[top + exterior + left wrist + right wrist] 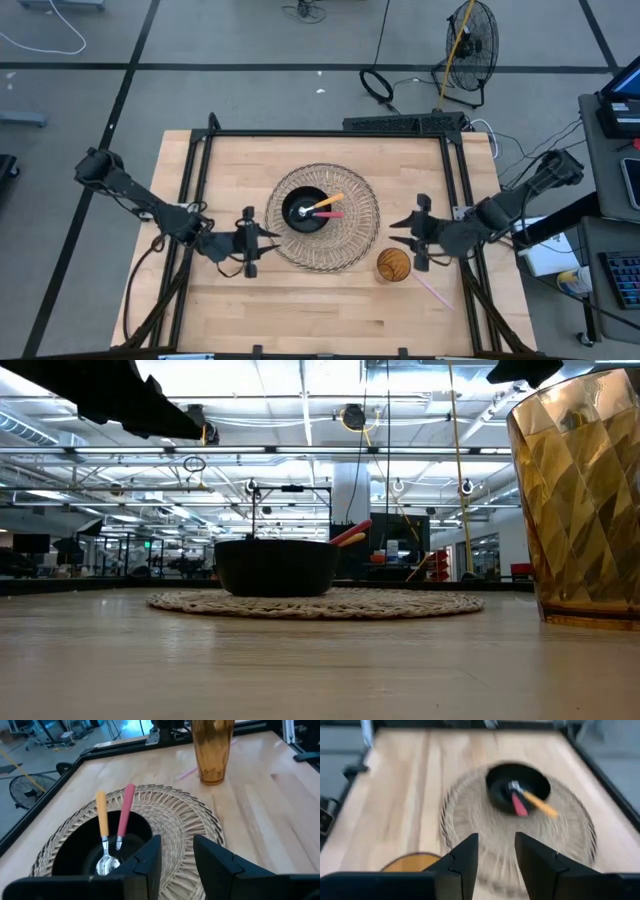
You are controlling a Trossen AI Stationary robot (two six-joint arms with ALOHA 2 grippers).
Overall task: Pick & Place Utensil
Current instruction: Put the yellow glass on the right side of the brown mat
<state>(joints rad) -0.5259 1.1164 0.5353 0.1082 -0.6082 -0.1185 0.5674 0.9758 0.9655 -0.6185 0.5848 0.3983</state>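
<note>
Nearest you, a thin pink utensil lies bare on the desk, just beside the amber glass; you still have that one to move, by my reading. Past it, the right gripper hovers near the glass, jaws apart and empty. Across the woven mat, the left gripper waits, jaws likewise apart, holding nothing. Farther in, the black bowl already holds your yellow-handled spoon and red-handled utensil.
</note>
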